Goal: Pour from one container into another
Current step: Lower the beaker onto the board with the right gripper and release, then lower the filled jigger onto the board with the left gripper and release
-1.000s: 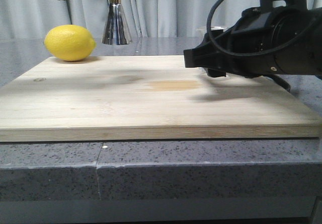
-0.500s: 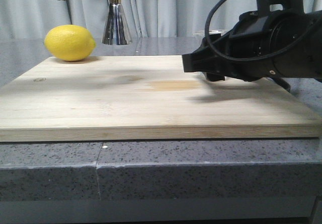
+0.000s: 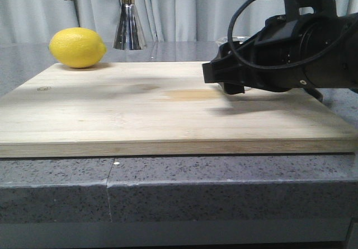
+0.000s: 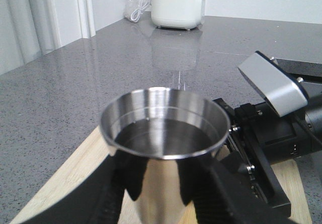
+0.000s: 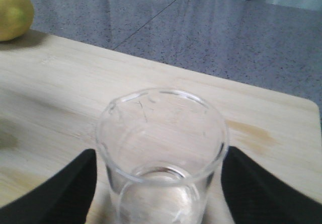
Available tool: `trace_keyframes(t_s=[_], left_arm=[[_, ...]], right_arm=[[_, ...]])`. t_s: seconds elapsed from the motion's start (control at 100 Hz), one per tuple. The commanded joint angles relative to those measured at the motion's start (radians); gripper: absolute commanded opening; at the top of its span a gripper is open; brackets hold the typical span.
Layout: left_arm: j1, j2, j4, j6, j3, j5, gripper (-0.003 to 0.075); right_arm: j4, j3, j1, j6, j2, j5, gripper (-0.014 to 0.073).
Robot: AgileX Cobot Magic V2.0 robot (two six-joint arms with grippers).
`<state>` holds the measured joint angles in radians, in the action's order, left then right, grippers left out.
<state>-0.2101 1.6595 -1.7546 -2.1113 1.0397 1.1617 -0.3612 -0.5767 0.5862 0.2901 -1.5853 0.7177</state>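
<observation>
The left tool (image 4: 161,194) grips a steel measuring cup (image 4: 163,138), held high over the board's (image 3: 168,109) far left edge, liquid inside. The right tool (image 5: 158,183) is opening around a glass beaker (image 5: 161,148) on the board. Pouring seems not yet begun; next, leaving the beaker on the board.

jigger (image 3: 129,22) top being cut off by frame edge | beaker (image 3: 238,38) hiding behind right arm (image 3: 291,50) | lemon (image 5: 12,10) getting cropped

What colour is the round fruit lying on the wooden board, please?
The lemon is bright yellow, clearest in the front view.
</observation>
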Motion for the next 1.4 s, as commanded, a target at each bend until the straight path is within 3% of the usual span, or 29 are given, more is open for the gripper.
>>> trace_keyframes(t_s=[0.0,0.37,0.75,0.94,1.39], left_arm=[[-0.011,-0.045,-0.086,0.007,0.028,0.108,0.0241],[-0.011,-0.045,-0.086,0.007,0.028,0.108,0.0241],[-0.011,-0.045,-0.086,0.007,0.028,0.108,0.0241],[-0.011,-0.045,-0.086,0.007,0.028,0.108,0.0241],[-0.011,-0.041,-0.086,0.007,0.028,0.105,0.0241]], right_arm=[[0.02,-0.024,-0.001,0.001,0.054,0.078,0.0529],[-0.007,-0.023,-0.001,0.022,0.26,-0.19,0.0531],[-0.003,-0.023,-0.001,0.086,0.537,-0.363,0.0531],[0.001,-0.023,-0.001,0.144,0.59,-0.388,0.0531],[0.003,-0.023,-0.001,0.144,0.592,-0.39,0.0531]])
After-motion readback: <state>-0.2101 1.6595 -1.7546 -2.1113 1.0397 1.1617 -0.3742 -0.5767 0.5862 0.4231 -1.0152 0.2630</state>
